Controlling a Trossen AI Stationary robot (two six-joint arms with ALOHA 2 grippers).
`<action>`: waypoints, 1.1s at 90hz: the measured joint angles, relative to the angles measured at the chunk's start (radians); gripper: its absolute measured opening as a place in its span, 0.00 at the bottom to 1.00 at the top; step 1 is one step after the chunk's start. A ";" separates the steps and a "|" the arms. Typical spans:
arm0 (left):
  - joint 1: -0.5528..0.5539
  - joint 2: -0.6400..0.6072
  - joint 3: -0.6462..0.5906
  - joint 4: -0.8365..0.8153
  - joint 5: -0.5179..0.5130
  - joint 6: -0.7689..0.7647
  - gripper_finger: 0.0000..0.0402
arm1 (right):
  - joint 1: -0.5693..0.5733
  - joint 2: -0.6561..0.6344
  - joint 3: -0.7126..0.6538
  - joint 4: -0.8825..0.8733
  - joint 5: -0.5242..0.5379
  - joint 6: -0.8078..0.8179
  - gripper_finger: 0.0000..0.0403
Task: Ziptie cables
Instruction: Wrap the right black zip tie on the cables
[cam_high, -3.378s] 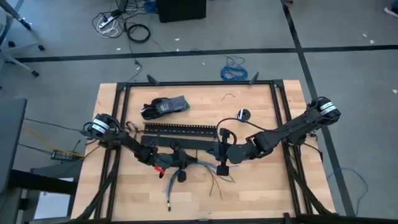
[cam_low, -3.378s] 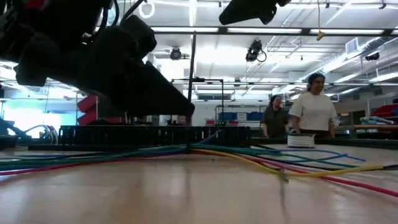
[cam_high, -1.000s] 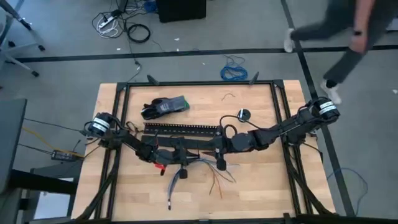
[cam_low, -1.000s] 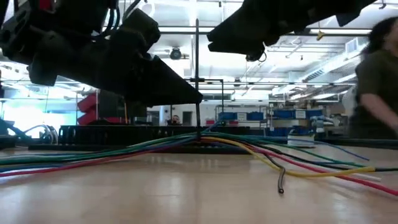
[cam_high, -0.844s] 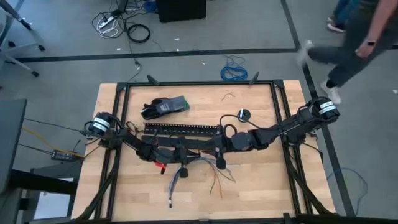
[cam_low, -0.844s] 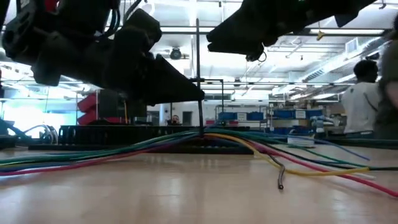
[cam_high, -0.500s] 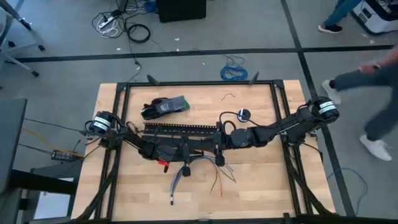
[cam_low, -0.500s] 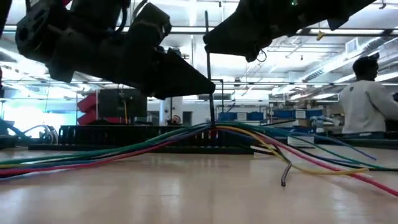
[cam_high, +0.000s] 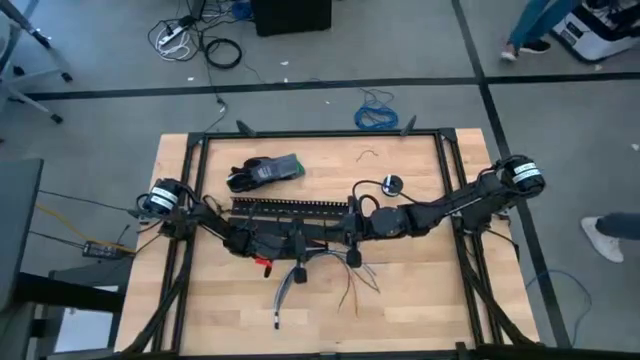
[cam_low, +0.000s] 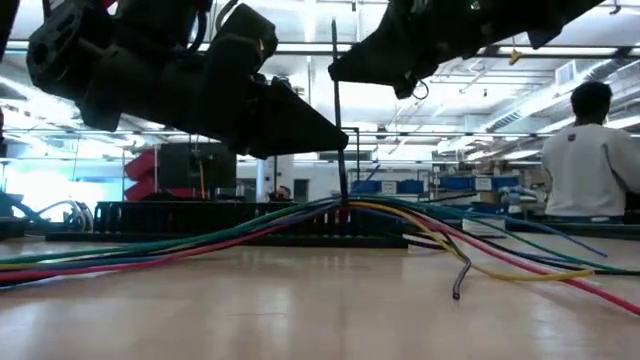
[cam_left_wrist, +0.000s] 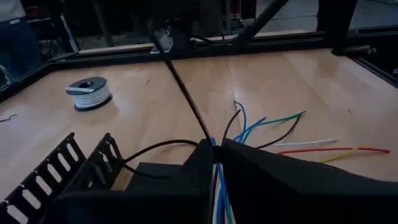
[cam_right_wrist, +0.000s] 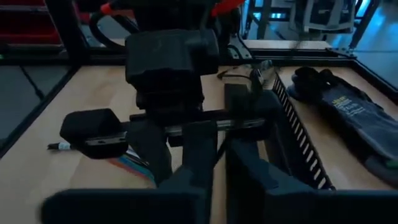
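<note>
At the centre of the high view, just below the black slotted channel (cam_high: 290, 208), my left gripper (cam_high: 300, 243) is clamped on the ziptie just above the cables (cam_low: 200, 243), lifting them into a peak, while my right gripper (cam_high: 352, 230) pinches the upright ziptie (cam_low: 337, 120) rising from that peak.

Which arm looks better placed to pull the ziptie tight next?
Probably the right: the right gripper holds the upright ziptie by its top, while the left gripper pinches it lower down, steadying it.
</note>
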 joint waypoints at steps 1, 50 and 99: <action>0.000 0.000 0.000 0.000 0.000 0.000 0.04 | 0.000 0.000 0.000 0.000 0.000 0.000 0.02; 0.002 -0.005 0.001 -0.027 -0.012 -0.013 0.04 | -0.034 0.003 0.012 0.029 -0.001 -0.037 0.00; 0.002 -0.003 0.001 -0.038 -0.019 -0.032 0.04 | -0.074 -0.030 0.039 0.021 0.099 -0.084 0.00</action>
